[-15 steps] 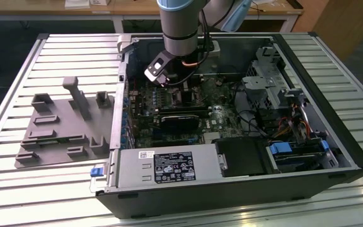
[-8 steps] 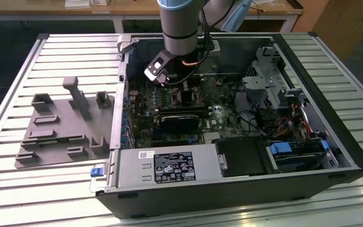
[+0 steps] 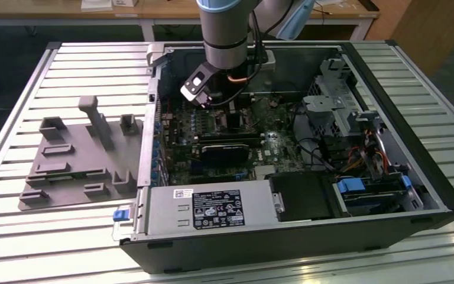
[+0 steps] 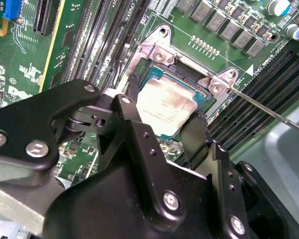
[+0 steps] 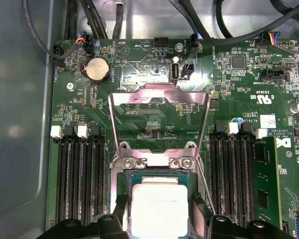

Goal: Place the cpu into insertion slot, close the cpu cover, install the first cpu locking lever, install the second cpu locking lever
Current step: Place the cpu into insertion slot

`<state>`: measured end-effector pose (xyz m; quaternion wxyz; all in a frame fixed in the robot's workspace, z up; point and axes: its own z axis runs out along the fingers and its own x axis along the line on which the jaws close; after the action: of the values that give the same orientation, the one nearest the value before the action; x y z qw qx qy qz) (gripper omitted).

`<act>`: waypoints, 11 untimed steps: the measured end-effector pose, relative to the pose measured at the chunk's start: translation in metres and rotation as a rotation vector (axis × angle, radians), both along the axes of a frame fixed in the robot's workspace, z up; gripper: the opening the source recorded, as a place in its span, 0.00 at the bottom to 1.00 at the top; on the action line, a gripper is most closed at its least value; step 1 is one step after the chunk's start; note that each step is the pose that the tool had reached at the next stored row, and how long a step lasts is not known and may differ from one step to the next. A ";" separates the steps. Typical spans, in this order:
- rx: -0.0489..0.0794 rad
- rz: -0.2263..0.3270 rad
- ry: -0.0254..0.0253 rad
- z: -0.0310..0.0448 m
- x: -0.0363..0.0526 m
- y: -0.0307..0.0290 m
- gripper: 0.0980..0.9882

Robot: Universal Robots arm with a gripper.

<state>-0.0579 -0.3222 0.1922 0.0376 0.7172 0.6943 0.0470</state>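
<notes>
The cpu (image 5: 157,206), a small flat square chip with a silver-grey metal top, is down inside the big open black computer case (image 3: 290,251), and that's where the arm is reaching. Across the case floor runs the green motherboard (image 5: 154,67), and the black gripper (image 4: 164,104) hangs right over its middle. Look at the cpu cover (image 5: 159,93), the thin silver frame plate with the cut-out centre: it's swung open, clear of the socket, hinged on the side toward the round coin battery (image 5: 98,69). Below it sits the insertion slot (image 4: 187,74), the square socket with the thin silver rim, and the chip lies flat within that rim, though whether it is fully seated I can't tell. The black fingers (image 4: 194,139) are set wide open, astride the chip at two opposite edges, so it sits squarely between them. A thin silver wire locking lever (image 4: 269,112) juts out unlatched beside the socket.
</notes>
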 end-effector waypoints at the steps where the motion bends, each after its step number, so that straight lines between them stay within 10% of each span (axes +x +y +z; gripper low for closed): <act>1: 0.000 0.000 0.0002 0.0001 -0.0001 -0.0001 0.56; 11: 0.000 0.001 -0.0001 0.0010 0.0000 0.0000 0.49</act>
<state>-0.0579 -0.3222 0.1932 0.0376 0.7167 0.6948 0.0471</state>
